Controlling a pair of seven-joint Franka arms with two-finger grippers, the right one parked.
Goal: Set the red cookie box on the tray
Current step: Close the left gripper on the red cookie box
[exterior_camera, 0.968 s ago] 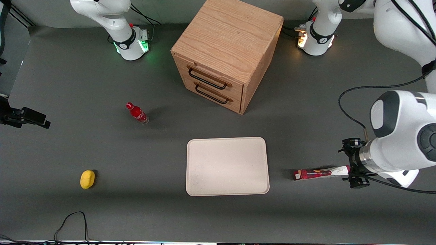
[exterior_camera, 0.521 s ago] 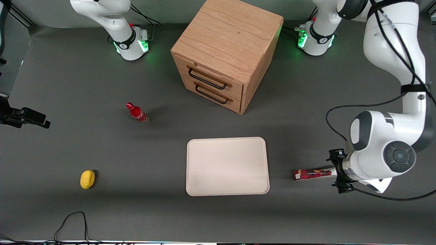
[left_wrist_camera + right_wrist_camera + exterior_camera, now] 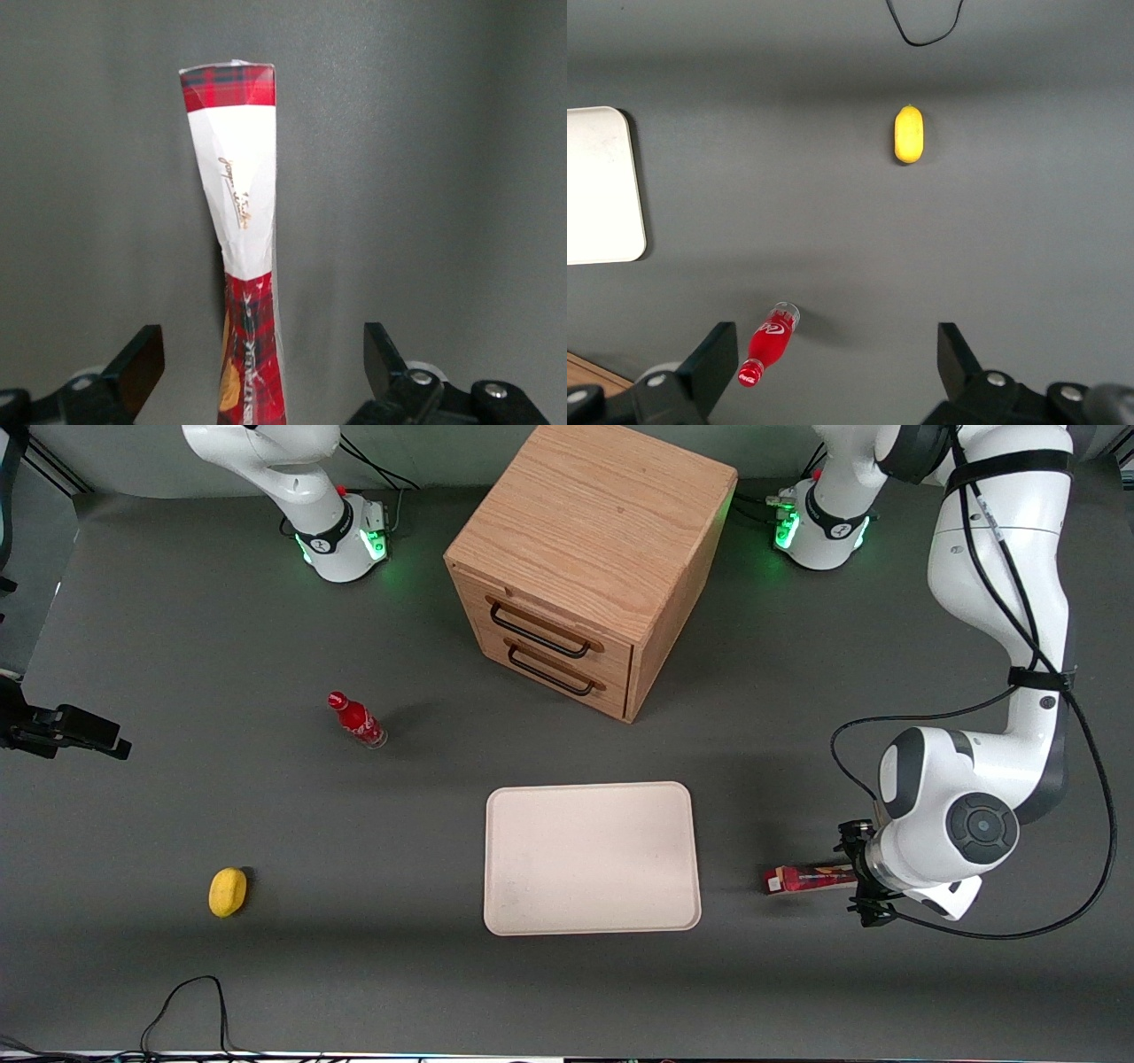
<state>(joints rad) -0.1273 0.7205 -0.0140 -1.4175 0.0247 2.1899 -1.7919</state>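
Dark grey matting covers the table. From the front, the long dark red cookie box (image 3: 811, 879) lies flat near the working arm's end, just beside the cream-beige rectangular tray (image 3: 592, 858) but apart from it. The gripper (image 3: 864, 875) is still high over the box's end. On the left wrist camera, the gripper (image 3: 257, 372) stands spread wide, its black fingers (image 3: 140, 365) either side of the box (image 3: 241, 266), not touching.

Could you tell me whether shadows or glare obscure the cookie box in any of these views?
Front view: even light, only soft shadows; the arm covers part of the red cookie box beside the tray. Left wrist view: no glare; box sharp between the open gripper fingers.
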